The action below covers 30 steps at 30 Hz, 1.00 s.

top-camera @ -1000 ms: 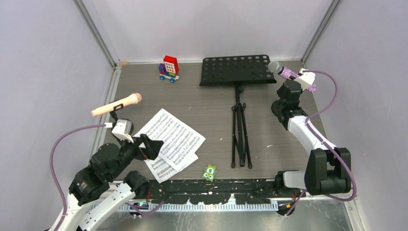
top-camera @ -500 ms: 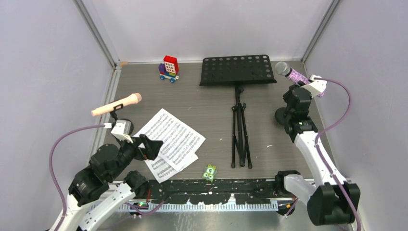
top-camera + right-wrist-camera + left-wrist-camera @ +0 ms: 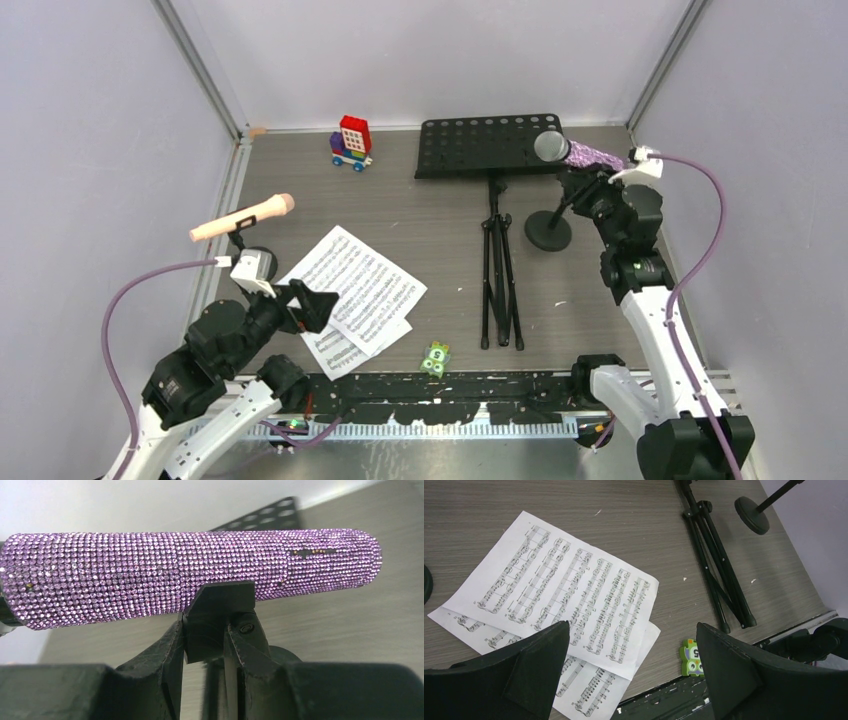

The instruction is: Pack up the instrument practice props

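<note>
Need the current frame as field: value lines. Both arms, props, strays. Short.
left gripper: open, empty, facing the sheet music
right gripper: shut on the clip of the purple mic's stand
purple mic: in that clip, lying level, head by the music stand
pink mic: on the pink mic's stand, far left, untouched
music stand: lying flat, legs folded, pointing toward the arms
sheet music: overlapping pages, flat on the table
strays: toy vehicle, green piece

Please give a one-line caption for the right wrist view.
Right gripper grips the black mount carrying the purple-glitter microphone.
</note>
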Tool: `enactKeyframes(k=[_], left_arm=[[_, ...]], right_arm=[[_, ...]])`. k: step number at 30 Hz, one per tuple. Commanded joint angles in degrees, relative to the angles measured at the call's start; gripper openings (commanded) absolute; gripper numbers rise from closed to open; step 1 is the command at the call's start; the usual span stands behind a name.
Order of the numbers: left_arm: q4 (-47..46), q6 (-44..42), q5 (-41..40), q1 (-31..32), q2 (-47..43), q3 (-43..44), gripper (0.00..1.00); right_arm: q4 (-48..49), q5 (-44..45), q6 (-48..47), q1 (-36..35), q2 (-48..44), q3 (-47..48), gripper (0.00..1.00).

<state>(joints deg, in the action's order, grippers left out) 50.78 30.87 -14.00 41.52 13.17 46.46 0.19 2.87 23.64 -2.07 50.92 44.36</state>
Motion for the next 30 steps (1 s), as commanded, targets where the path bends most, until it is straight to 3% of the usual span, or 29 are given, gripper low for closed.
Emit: enactKeyframes(k=[1,7,10,18,30], left_arm=[[-2.5,-0.5,-1.4,0.1,-1.0,-0.2,1.0],[-2.5,-0.3,-1.6,0.1,-1.6,-0.4,0.98],[-2.5,-0.3,-1.6,0.0,-1.6,-0.4,0.98],[-2.6,-0.3,-1.3,0.1,-2.6,-0.6,0.98],[-3.1,-0.4,-1.2,0.1,-3.9,-0.9,0.98]], right_arm=[[11.4,-23.0,5.3,-0.4,-1.4,8.1,0.01],[20.2,-35.0,12.4,-1.9,-1.1,8.4,0.01],[23.2,-36.7,14.2,-5.7,0.0,8.3,0.01],[22.8,-26.9,2.5,-27.4,6.3,9.4,0.01],[31.6,-12.1,-10.6,-42.1,13.8,2.5,0.01]])
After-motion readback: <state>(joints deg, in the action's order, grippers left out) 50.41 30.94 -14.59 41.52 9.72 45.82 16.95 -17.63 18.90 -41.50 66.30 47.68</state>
